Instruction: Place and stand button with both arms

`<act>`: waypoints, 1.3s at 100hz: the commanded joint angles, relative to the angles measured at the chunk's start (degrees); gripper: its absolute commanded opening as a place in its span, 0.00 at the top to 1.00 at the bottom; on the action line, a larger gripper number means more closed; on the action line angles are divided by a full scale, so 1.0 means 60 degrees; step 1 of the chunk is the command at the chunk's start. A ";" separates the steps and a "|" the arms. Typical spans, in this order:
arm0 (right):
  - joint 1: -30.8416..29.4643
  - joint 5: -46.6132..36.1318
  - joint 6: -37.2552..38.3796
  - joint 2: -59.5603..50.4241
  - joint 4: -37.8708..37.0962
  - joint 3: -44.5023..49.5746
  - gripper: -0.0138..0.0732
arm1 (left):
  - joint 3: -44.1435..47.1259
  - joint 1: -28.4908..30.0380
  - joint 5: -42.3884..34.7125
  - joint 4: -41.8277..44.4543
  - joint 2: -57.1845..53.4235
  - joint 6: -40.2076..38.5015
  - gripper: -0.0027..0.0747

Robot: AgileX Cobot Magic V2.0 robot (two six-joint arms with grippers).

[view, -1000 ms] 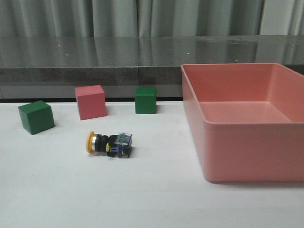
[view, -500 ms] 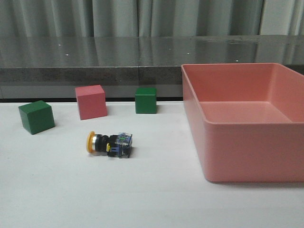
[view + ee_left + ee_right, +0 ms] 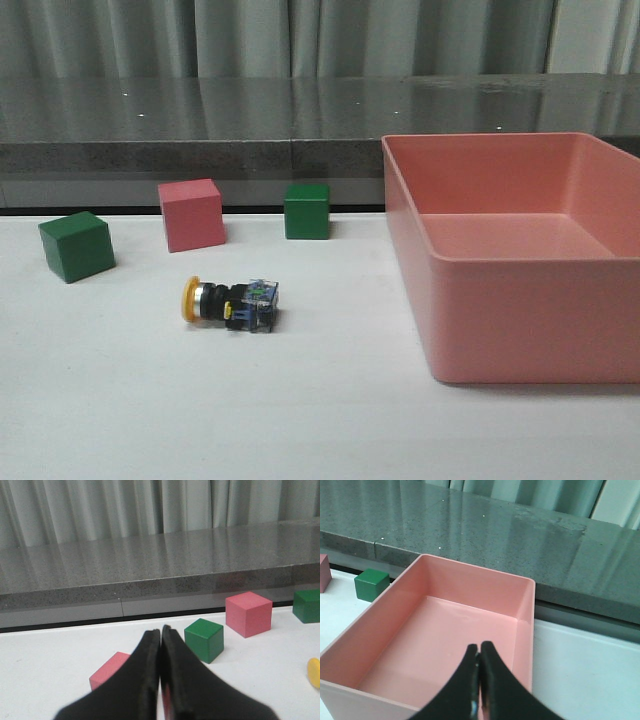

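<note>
Here, in the front view, the button [image 3: 231, 302] lies on its side on the white counter [image 3: 200, 400], its long axis running left to right, yellow cap to the left and clear-blue base to the right. No writing can be read. Behind it stand two green cubes [image 3: 76, 246] [image 3: 306, 211] and a pink cube [image 3: 191, 214]; a pink bin [image 3: 510, 270] sits to the right, cut off by the edge.

In the left wrist view, the left pincer [image 3: 160, 632] is closed on nothing, partly hiding another pink cube [image 3: 110, 670]; only the cap's yellow edge shows.

In the right wrist view, the right pincer [image 3: 479, 648] is closed and empty above the bin.
</note>
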 commanded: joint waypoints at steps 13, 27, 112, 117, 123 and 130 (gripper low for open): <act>-0.0062 -0.0699 0.0005 0.0014 0.0038 -0.0259 0.97 | -0.0460 0.0017 -0.0551 -0.1903 -0.0172 -0.0083 0.99; -0.0062 -0.0699 0.0005 0.0014 0.0038 -0.0259 0.97 | -0.1926 0.0017 0.0773 -0.2156 0.0776 -0.0083 0.99; -0.0062 -0.0699 0.0005 0.0014 0.0038 -0.0259 0.97 | -0.9426 -0.2047 0.2716 -0.2648 1.2143 0.5438 0.78; -0.0062 -0.0699 0.0005 0.0014 0.0038 -0.0259 0.97 | -0.9545 -0.2320 0.2620 -0.2648 1.2537 0.5726 0.64; -0.0062 -0.0699 0.0005 0.0014 0.0038 -0.0259 0.97 | -0.9645 -0.2604 0.2391 -0.2648 1.2873 0.6044 0.41; -0.0062 -0.0699 0.0005 0.0014 0.0038 -0.0259 0.97 | -0.9645 -0.2896 0.1823 -0.2623 1.3227 0.6088 0.13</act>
